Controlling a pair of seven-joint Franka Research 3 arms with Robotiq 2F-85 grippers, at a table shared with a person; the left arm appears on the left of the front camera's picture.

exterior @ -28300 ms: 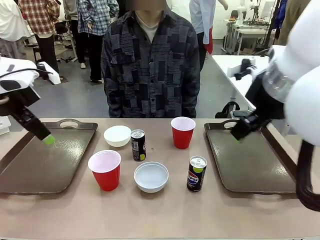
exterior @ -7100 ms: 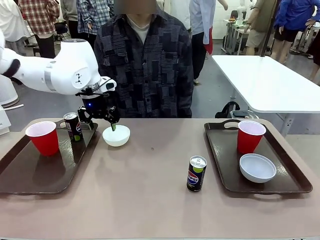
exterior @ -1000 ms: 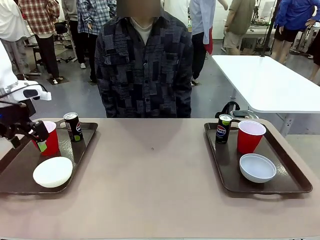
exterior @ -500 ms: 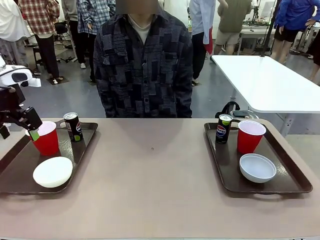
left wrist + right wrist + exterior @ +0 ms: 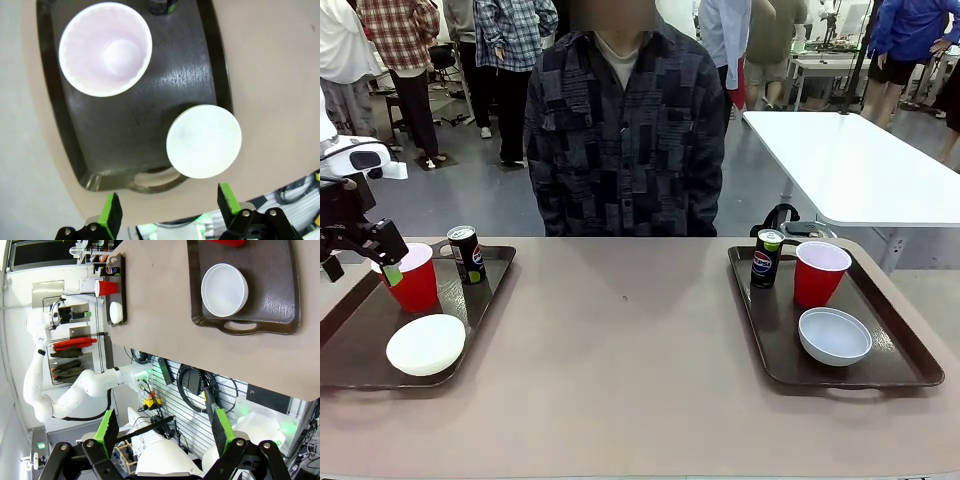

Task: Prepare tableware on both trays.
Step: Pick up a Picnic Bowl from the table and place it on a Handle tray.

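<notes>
At the left edge, the left gripper [image 5: 167, 212] hangs wide open and empty above the left tray [image 5: 470, 305]; the right gripper [image 5: 162, 432] is also open, empty.

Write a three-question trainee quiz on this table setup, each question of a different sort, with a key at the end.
1. True or false: the left tray holds a red cup, a drink can and a white bowl.
2. Multiple choice: on the right tray, what stands nearest the person? A) the bowl B) the can and cup C) nothing
3. Fill in: the left gripper, seen from its wrist, is ____, its fingers holding nothing.

Key: 1 true. 2 B. 3 open.
</notes>
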